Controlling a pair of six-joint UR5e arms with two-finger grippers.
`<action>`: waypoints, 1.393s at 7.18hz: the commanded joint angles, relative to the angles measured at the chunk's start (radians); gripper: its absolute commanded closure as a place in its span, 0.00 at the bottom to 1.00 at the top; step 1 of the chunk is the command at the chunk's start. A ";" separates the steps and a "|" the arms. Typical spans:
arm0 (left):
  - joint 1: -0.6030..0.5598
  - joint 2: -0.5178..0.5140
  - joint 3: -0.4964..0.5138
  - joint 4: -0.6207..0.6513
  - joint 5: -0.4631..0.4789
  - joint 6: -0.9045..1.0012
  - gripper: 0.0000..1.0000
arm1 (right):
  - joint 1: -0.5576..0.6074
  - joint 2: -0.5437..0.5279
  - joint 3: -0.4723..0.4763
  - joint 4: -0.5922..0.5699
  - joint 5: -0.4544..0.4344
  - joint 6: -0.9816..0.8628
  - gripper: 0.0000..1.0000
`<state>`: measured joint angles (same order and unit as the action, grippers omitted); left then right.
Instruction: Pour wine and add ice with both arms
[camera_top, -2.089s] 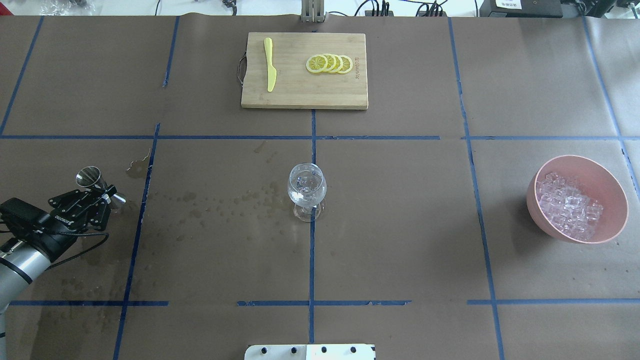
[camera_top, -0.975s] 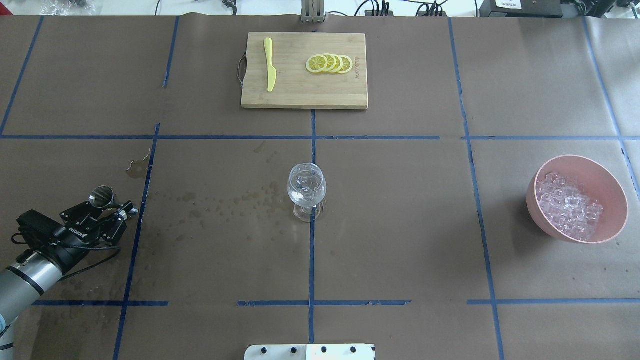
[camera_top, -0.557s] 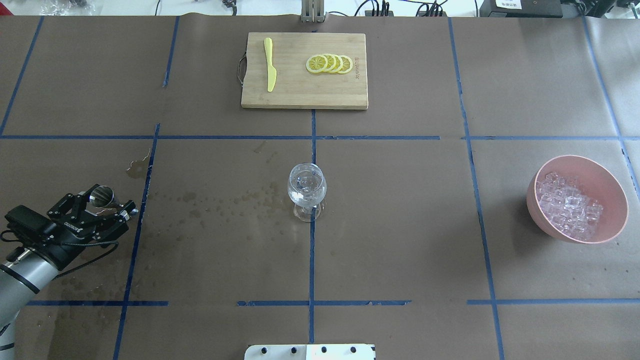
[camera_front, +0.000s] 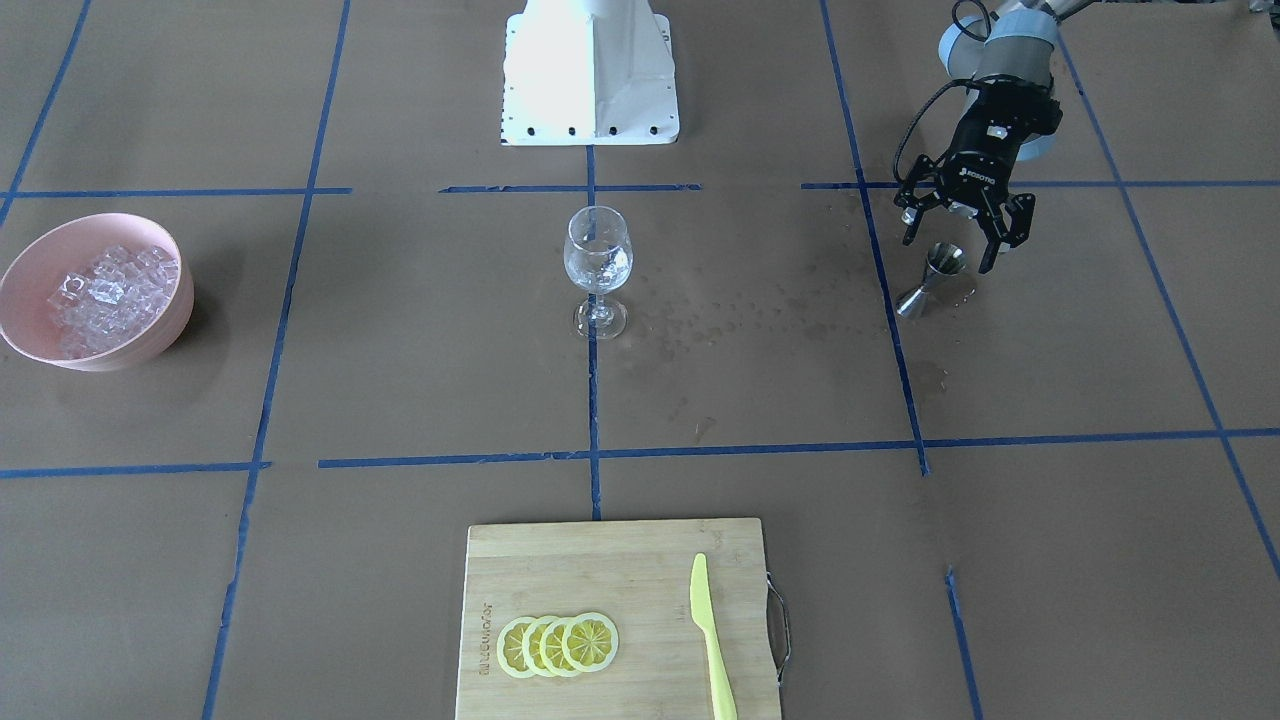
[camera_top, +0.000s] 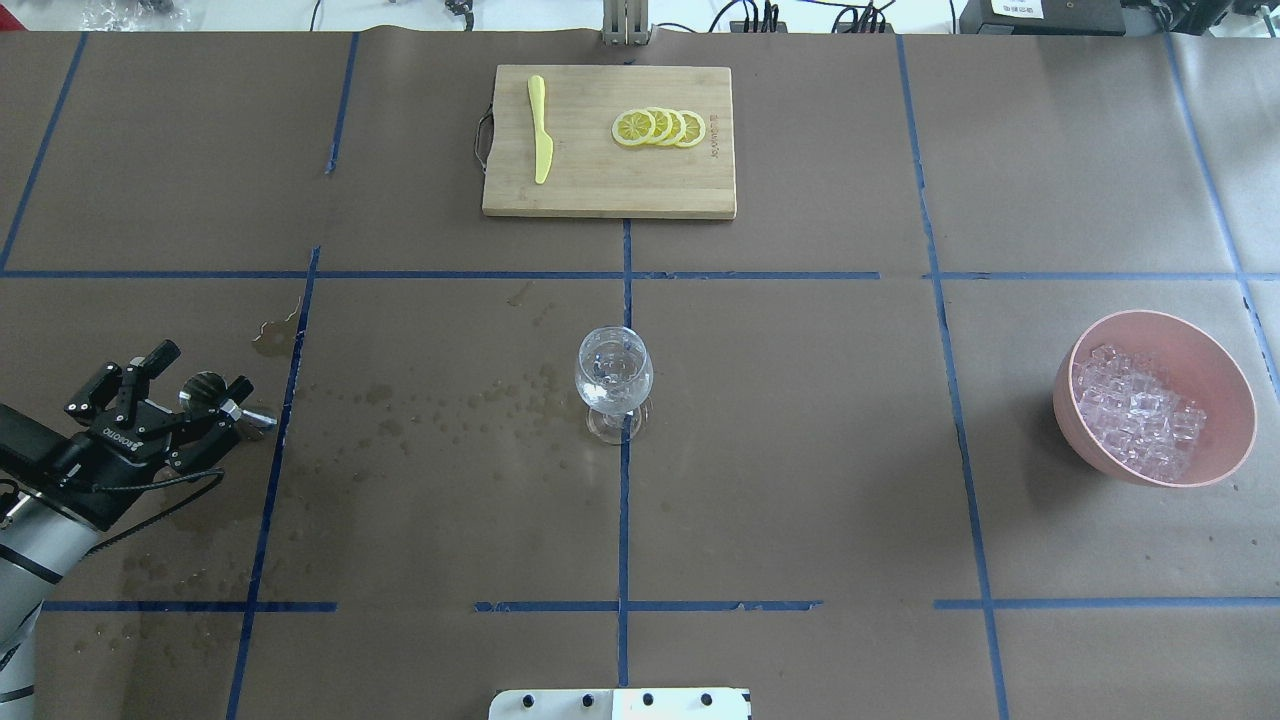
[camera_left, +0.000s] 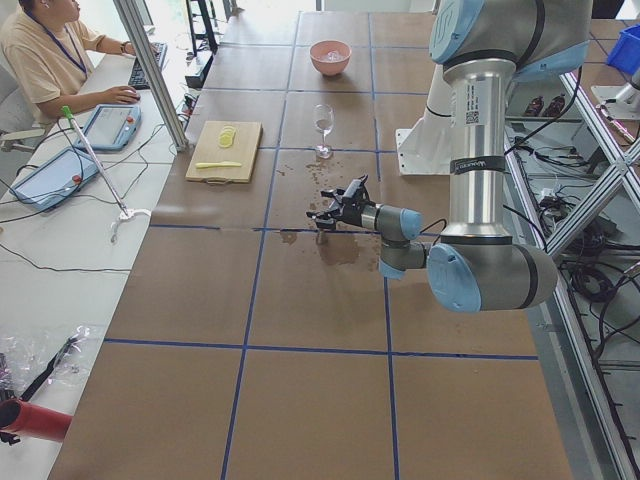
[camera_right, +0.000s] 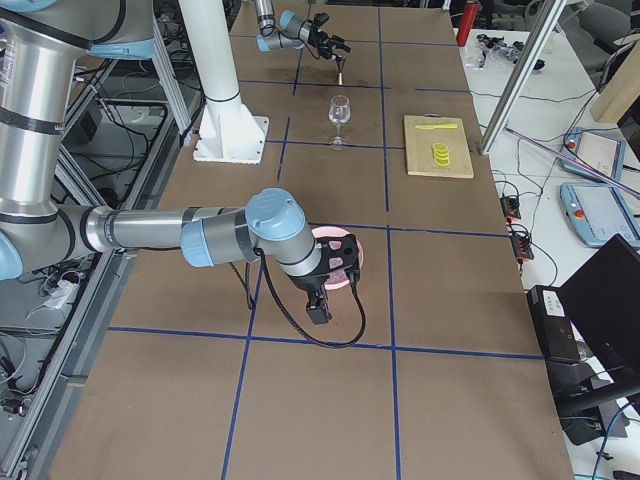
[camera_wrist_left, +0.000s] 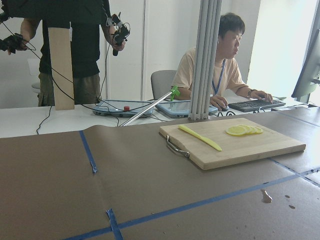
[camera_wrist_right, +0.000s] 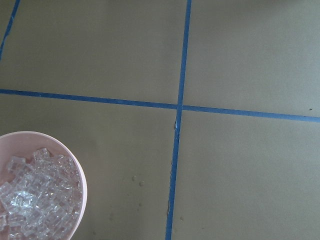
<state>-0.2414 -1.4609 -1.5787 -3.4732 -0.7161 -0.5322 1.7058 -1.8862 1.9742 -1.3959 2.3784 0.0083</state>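
Note:
A clear wine glass (camera_top: 613, 380) (camera_front: 598, 262) with a little clear liquid stands at the table's middle. The ice (camera_top: 1140, 410) (camera_front: 105, 290) (camera_wrist_right: 35, 200) is heaped in a pink bowl (camera_top: 1160, 318) at the right. A steel jigger (camera_top: 212, 392) (camera_front: 935, 280) stands upright on the table at the left. My left gripper (camera_top: 195, 372) (camera_front: 955, 245) is open, its fingers spread well above the jigger without touching it. The right gripper (camera_right: 343, 268) shows only in the exterior right view, high near the bowl; it is open.
A wooden cutting board (camera_top: 700, 195) at the far middle carries a yellow knife (camera_top: 540, 130) and lemon slices (camera_top: 660, 127). Wet spots (camera_top: 450, 400) mark the paper between the jigger and the glass. The white pedestal (camera_front: 590, 70) stands at the near edge. People are beyond the far edge.
My left gripper has opened and let go of the jigger, which now stands on the table. The hand has drawn back slightly to the left.

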 joint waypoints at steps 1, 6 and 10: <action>-0.103 0.002 -0.018 0.031 -0.113 0.052 0.00 | 0.000 -0.001 0.000 0.000 -0.001 -0.002 0.00; -0.892 -0.022 -0.018 0.548 -1.159 0.052 0.00 | 0.000 -0.001 -0.002 0.000 0.001 -0.004 0.00; -1.186 -0.084 -0.029 1.185 -1.387 0.054 0.00 | 0.000 -0.002 -0.005 0.000 0.001 -0.002 0.00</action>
<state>-1.3381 -1.5284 -1.6081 -2.4617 -2.0028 -0.4798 1.7058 -1.8878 1.9711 -1.3959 2.3792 0.0056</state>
